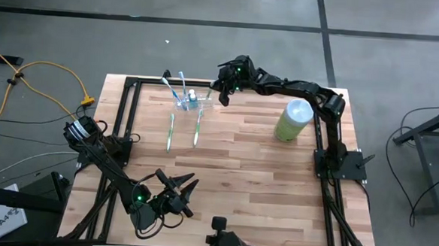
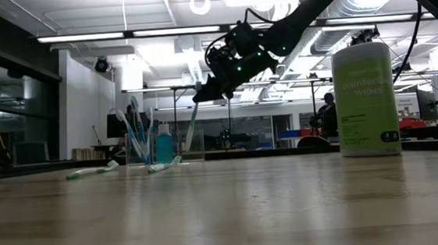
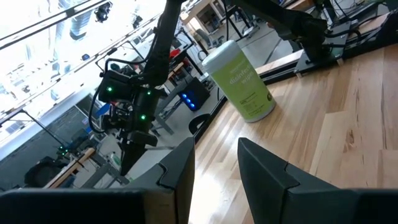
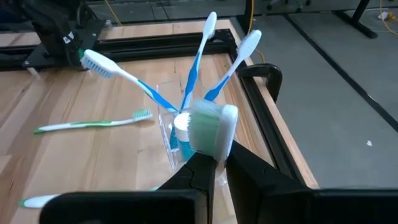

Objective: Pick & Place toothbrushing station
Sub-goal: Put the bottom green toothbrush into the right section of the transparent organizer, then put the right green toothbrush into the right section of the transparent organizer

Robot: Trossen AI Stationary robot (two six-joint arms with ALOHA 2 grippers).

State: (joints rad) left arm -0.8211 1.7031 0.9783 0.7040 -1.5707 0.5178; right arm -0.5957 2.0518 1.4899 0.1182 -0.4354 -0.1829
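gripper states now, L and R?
Left gripper: jaws open, empty, raised well above the table's near side.
Right gripper: jaws shut on a green toothbrush, above the toothbrushing station.

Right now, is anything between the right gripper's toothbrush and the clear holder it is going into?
Nothing separate blocks it. The right gripper holds a green toothbrush with its lower end inside the clear holder. Only the three blue toothbrushes already standing in the holder crowd its opening, and a small blue bottle sits inside it.

Two dark jointed arms, green indicator lights near each wrist, black cables, angular black fingers
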